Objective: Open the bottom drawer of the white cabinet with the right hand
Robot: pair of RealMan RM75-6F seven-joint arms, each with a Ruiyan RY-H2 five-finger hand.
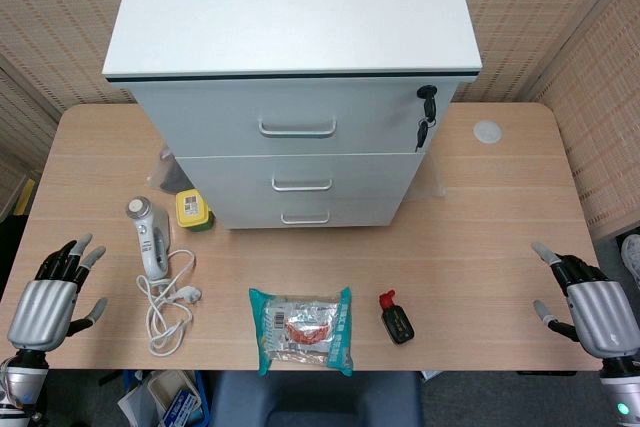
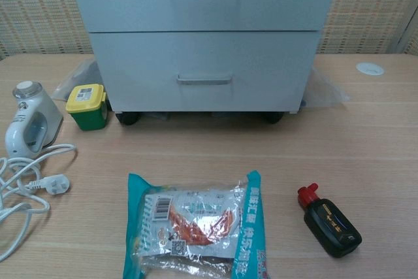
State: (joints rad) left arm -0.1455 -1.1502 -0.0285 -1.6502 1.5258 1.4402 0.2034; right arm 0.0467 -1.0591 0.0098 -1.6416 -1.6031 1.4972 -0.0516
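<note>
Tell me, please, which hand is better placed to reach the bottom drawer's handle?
Neither is clearly nearer. The right hand has only the small black bottle near its way to the bottom handle; the left hand faces the corded appliance.

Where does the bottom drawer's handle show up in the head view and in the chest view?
Head view: the bottom drawer handle is the lowest of three on the cabinet front, just above the table.
Chest view: the same handle sits centre, the lower of two visible.
Shared landmark: the yellow-lidded green box left of the cabinet's base.
</note>
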